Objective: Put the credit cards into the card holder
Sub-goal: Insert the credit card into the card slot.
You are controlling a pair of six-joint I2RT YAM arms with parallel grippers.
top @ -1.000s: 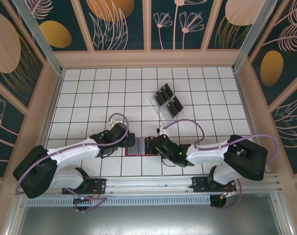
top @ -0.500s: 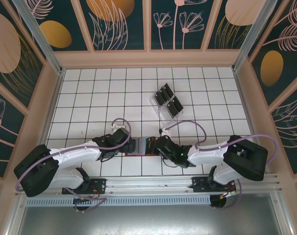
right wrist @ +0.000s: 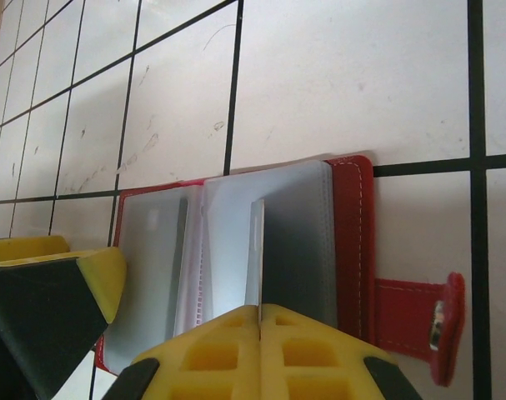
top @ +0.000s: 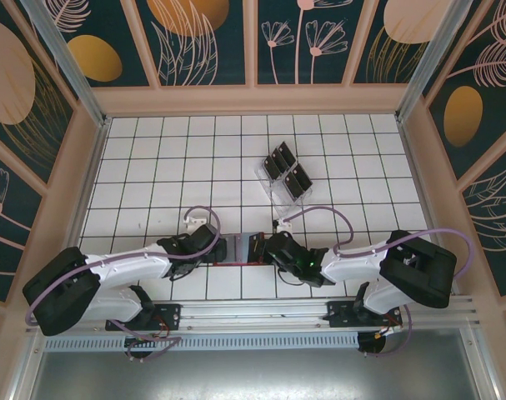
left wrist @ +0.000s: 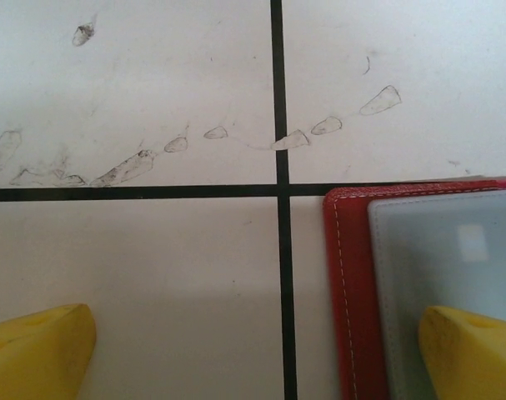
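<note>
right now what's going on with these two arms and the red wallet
Both arms are working on the open red card holder. The right gripper is shut on a thin sheet standing on edge over the grey pockets; whether it is a card or a pocket leaf is unclear. The left gripper is open, straddling the holder's left end. Black credit cards sit in the clear rack farther back.
</note>
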